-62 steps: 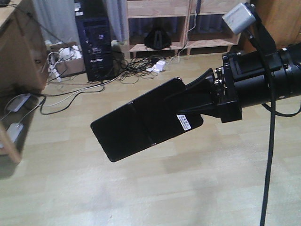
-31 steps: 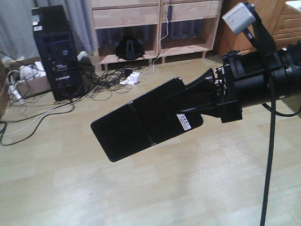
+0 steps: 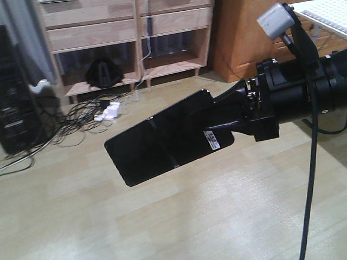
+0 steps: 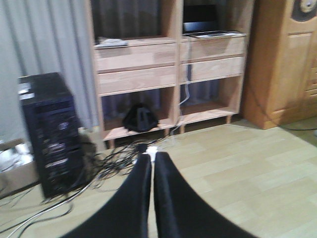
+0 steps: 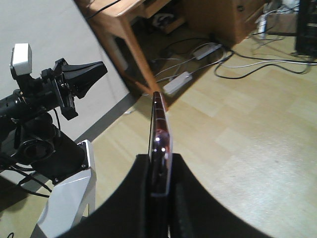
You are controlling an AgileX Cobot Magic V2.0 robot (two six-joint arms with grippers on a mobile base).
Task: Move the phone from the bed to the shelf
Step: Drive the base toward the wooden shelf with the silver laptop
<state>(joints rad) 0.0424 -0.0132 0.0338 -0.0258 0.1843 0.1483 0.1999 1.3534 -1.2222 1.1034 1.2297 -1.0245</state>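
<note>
The right pincer reaches in level from the right side of the front view. Its fingers are clamped on the sticker end of the phone, which juts out leftward and slightly downward in the air above the floor. The right wrist view shows the phone edge-on between the two fingers. The left pincer is held out with its fingers together and nothing between them. Farther off, tangled cables lie before the shelf. A dark bag sits in its lowest bay, and a black computer tower stands beside it.
</note>
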